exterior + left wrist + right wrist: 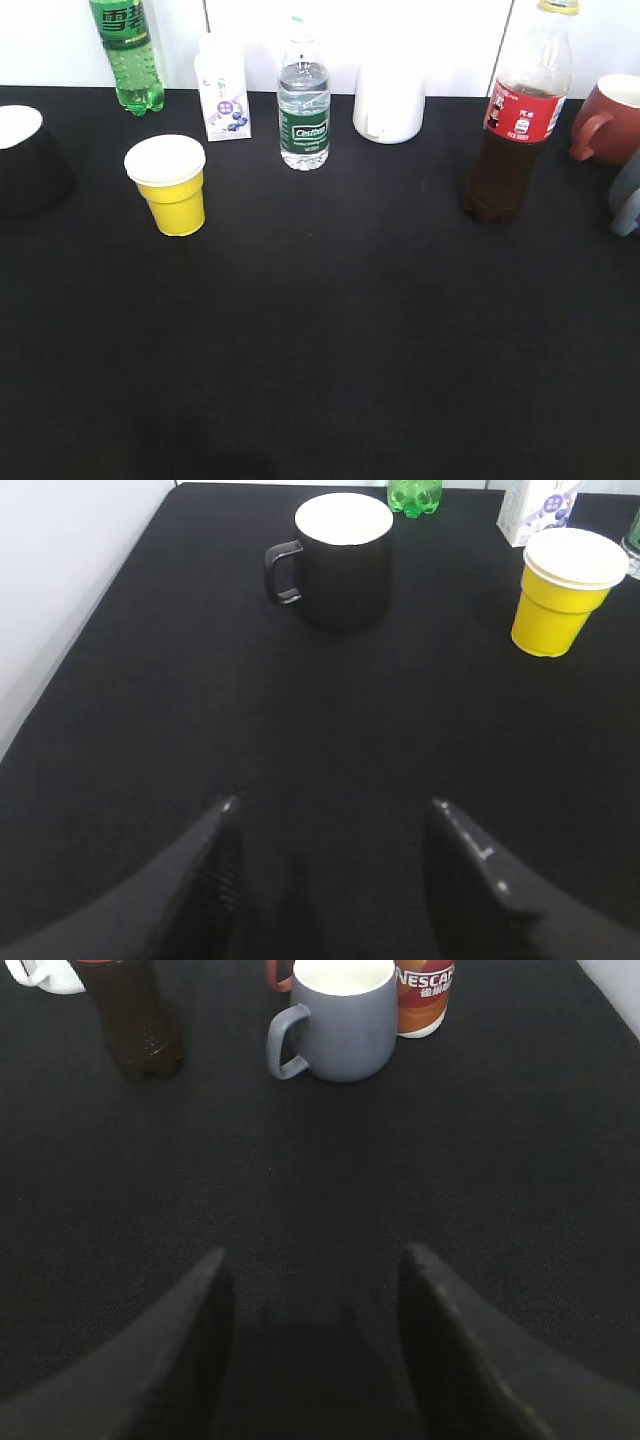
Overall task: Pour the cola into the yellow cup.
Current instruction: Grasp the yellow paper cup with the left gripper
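Observation:
The cola (515, 130), dark brown in a tall clear bottle with a red label and yellow cap, stands upright at the right of the black table; its lower part shows in the right wrist view (135, 1020). The yellow cup (170, 185) stands upright at the left and also shows in the left wrist view (562, 590). My left gripper (332, 805) is open and empty over bare table, well short of the cup. My right gripper (315, 1255) is open and empty, short of the bottle. Neither gripper shows in the exterior view.
A black mug (335, 555) stands left of the cup. Along the back stand a green soda bottle (128, 50), a small carton (224, 95), a water bottle (303, 105) and a white mug (390, 100). A reddish-brown mug (610, 118), a grey mug (340, 1020) and a Nescafé can (425, 995) stand right of the cola.

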### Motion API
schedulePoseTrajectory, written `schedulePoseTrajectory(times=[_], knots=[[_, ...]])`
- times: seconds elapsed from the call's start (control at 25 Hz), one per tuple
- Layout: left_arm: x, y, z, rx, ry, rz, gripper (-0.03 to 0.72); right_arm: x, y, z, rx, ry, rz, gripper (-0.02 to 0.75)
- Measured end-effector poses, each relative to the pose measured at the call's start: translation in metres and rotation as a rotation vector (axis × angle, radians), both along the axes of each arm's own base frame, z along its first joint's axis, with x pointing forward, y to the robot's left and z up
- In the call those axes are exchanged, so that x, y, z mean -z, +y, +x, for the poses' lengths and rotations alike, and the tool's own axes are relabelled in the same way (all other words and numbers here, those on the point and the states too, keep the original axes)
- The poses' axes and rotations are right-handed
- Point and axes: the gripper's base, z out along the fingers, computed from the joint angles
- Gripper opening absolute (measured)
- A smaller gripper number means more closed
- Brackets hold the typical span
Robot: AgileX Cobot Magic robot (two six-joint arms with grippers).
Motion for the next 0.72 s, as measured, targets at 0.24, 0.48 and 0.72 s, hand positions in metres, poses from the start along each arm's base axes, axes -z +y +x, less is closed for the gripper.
schedulePoseTrajectory(times=[0.24, 0.48, 0.72], knots=[[0.000, 0.000, 0.000, 0.000, 0.000, 0.000, 0.440, 0.000, 0.000, 0.000, 0.000, 0.000, 0.000, 0.407], [0.000, 0.000, 0.000, 0.000, 0.001, 0.000, 0.439, 0.000, 0.000, 0.000, 0.000, 0.000, 0.000, 0.407], [-0.042, -0.008, 0.084, 0.097, -0.037, 0.050, 0.437, 0.000, 0.000, 0.000, 0.000, 0.000, 0.000, 0.407]])
